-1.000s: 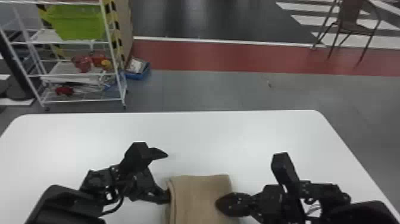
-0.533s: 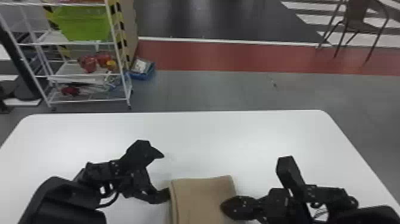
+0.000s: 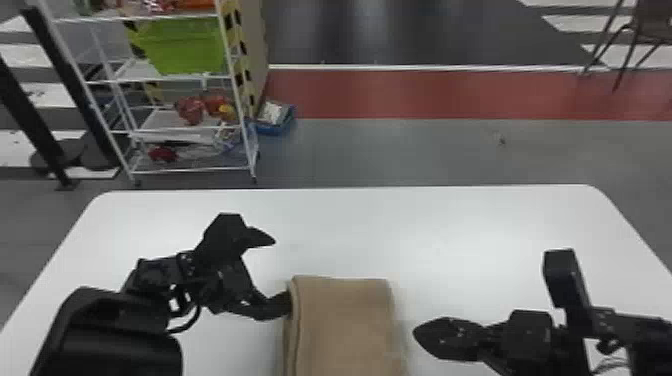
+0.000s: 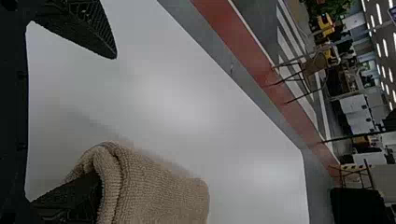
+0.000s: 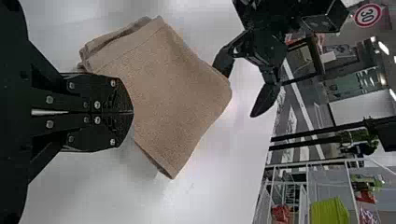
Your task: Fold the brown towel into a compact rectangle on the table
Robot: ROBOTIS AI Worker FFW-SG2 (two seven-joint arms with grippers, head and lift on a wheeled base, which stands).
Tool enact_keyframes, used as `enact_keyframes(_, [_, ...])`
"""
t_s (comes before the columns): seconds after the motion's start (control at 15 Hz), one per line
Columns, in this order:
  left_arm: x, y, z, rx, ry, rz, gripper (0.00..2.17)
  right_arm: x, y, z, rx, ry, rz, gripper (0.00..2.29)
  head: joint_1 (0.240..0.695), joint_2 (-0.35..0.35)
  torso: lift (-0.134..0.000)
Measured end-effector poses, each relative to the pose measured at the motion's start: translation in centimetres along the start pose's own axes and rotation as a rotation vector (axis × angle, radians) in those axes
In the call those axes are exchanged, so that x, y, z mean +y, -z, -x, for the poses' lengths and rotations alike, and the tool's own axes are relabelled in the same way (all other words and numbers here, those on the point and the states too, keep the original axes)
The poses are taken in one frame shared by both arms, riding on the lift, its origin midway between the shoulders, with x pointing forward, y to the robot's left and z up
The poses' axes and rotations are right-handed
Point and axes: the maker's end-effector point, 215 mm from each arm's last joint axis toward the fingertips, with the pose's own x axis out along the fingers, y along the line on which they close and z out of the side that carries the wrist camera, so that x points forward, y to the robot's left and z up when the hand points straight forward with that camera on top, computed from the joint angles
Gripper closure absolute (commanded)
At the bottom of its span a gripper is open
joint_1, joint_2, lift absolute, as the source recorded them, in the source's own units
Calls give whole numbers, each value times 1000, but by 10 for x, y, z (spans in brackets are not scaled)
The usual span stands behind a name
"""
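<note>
The left arm (image 3: 110,330) comes in from the near left and slants toward the far right, its wrist bent so that the left tool (image 3: 282,273) points right. The right arm (image 3: 645,335) comes in from the right at the near side, with the right tool (image 3: 417,332) pointing left, just beside the towel's right edge in the head view.

The left tool is spread wide. Its far finger (image 3: 257,237) is over bare counter, while its near finger (image 3: 275,306) is tucked in at the towel's left edge. The right tool is closed, its two fingers pressed together with nothing between them.

There is one towel (image 3: 345,325), brown and folded into layers, lying on the one white counter (image 3: 475,230) at the near middle. Two arms and two tools are at work. Beyond the counter are one rack (image 3: 190,171) with one green bin (image 3: 185,47) at far left, one blue tray (image 3: 275,131) on the floor beside it, and a chair (image 3: 652,22) at far right.

The left wrist view shows the towel's thick, rounded edge draped over that near finger; whether it sits between layers or under them all, I cannot tell. The right wrist view brings out the towel's stacked corners and a round sign (image 5: 368,15).
</note>
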Motion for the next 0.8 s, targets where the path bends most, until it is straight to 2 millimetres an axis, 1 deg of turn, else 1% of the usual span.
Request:
enact_keyframes(0.13, [-8,0,-6,4,17,-4,43,9,-13,-5,-28,-13,1,2260,695,21,-122])
enact_keyframes(0.27, [-16,0,-11,5,34,-8,43,5,-26,-16,-49,18,8,2260,695,27,-122])
enact_keyframes(0.33, [-21,0,-13,7,43,-10,43,1,-29,-26,-49,36,8,2260,695,28,-122])
enact_keyframes(0.6, [-40,3,-21,16,80,-11,43,-21,-31,-64,-10,112,-2,2260,695,38,-122])
enact_keyframes(0.67, [-45,4,-22,16,87,-11,43,-25,-31,-73,4,120,-4,2260,695,40,-122])
enact_keyframes(0.8, [-51,2,-25,12,97,-12,43,-23,-30,-87,17,116,4,2260,695,47,-122])
